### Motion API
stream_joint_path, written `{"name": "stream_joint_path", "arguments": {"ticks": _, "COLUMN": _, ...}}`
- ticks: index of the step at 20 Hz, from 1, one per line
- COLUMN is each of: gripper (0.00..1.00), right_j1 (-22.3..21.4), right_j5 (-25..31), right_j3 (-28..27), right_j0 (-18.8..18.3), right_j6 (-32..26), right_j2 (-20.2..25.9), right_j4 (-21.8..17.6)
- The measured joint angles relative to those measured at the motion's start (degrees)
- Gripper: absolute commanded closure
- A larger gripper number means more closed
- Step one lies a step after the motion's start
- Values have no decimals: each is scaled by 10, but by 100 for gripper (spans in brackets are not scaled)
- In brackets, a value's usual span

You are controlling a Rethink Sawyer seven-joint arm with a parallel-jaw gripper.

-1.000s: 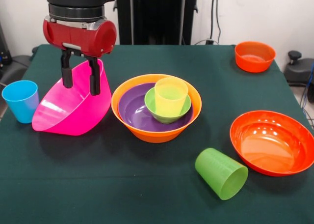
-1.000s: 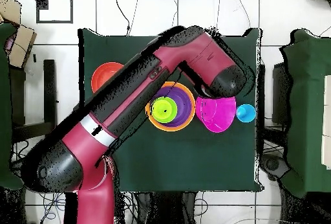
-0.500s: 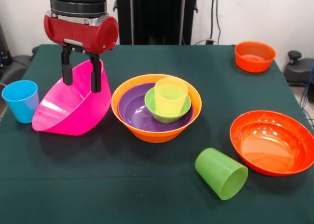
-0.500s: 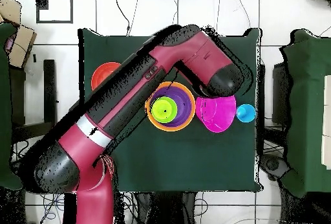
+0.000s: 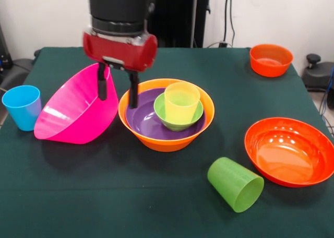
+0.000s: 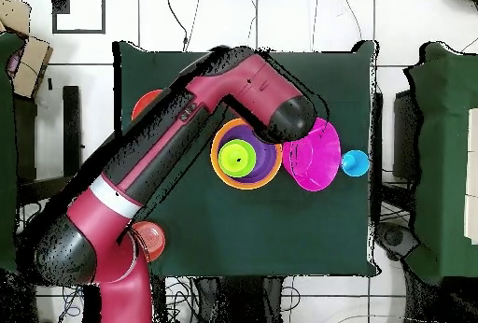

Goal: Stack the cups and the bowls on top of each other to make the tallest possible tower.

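Around the large orange bowl [image 5: 166, 139] — purple bowl [image 5: 143, 118], small green bowl [image 5: 177, 124] and yellow cup [image 5: 181, 101] nested inside — sit a pink bowl [image 5: 75, 115], blue cup [image 5: 22, 106], lime cup [image 5: 236, 185] and red-orange bowl [image 5: 289, 150], all on dark green cloth [image 5: 130, 196].

Robot lab: pedestal-mounted arm [image 6: 177, 151], green-clothed table [image 5: 156, 196], wall cables [image 5: 228, 13], tiled floor [image 6: 308, 16].

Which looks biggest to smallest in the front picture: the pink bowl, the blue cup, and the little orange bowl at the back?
1. Pink bowl, clearly the biggest.
2. Little orange bowl and blue cup look alike; the bowl sits farther back, so I won't rank them.
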Motion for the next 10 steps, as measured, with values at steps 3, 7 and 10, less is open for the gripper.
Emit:
{"name": "stream_joint_path", "arguments": {"ticks": 3, "gripper": 0, "right_j1": 11, "right_j5": 0, "right_j3": 0, "right_j0": 9, "right_j6": 0, "right_j2": 0, "right_j4": 0}}
{"name": "stream_joint_path", "arguments": {"ticks": 7, "gripper": 0, "right_j1": 18, "right_j5": 0, "right_j3": 0, "right_j0": 7, "right_j6": 0, "right_j2": 0, "right_j4": -2}}
{"name": "stream_joint_path", "arguments": {"ticks": 10, "gripper": 0, "right_j1": 20, "right_j5": 0, "right_j3": 0, "right_j0": 0, "right_j6": 0, "right_j2": 0, "right_j4": -5}}
